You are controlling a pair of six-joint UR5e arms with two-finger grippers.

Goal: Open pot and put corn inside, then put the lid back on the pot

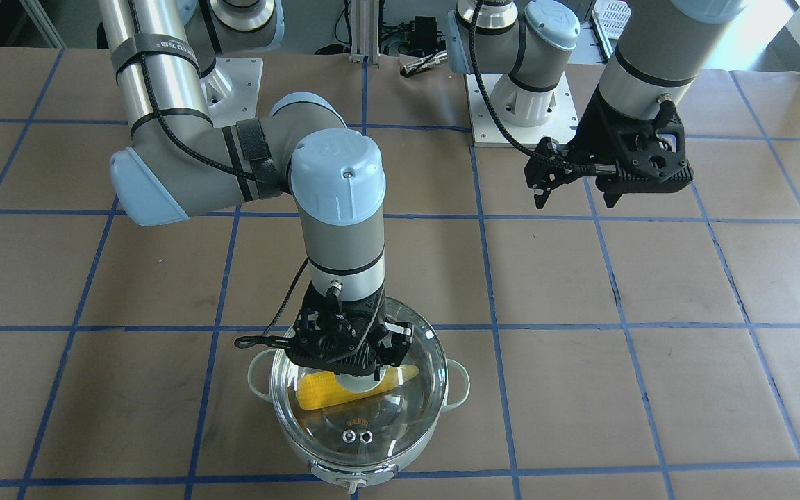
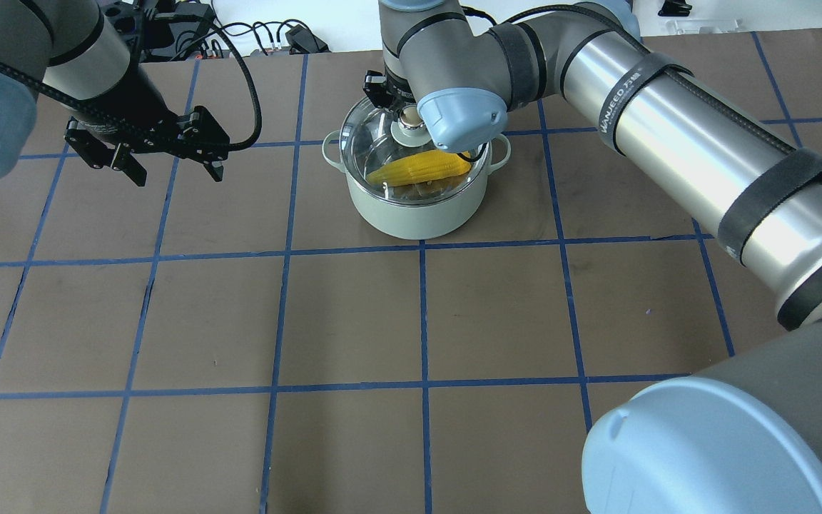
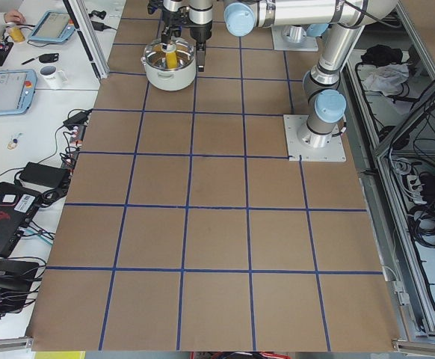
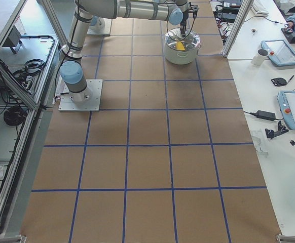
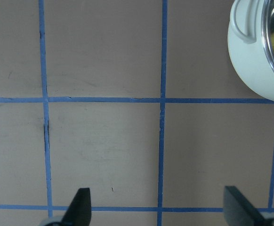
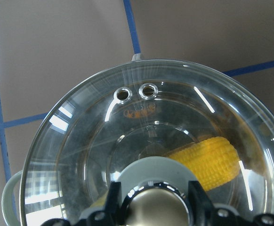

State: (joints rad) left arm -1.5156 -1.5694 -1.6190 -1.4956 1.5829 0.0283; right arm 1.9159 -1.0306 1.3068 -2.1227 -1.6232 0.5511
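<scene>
The mint-green pot (image 2: 418, 214) stands on the far side of the table, at the bottom of the front view (image 1: 457, 389) and at the top right of the left wrist view (image 5: 250, 61). The yellow corn (image 1: 323, 392) lies inside it (image 6: 207, 160). The clear glass lid (image 6: 141, 122) sits over the pot's rim (image 1: 358, 423). My right gripper (image 6: 156, 202) is straight above the lid, its fingers closed on either side of the beige-gold knob (image 2: 409, 114). My left gripper (image 2: 178, 176) hangs open and empty above the bare table to the pot's left (image 5: 157, 192).
The table is brown paper with a blue tape grid (image 2: 422, 246). The arm bases' mounting plates (image 1: 518, 114) are at the robot's edge. Side benches with tablets (image 4: 294, 109) and cables (image 3: 23, 194) lie beyond the table's far edge.
</scene>
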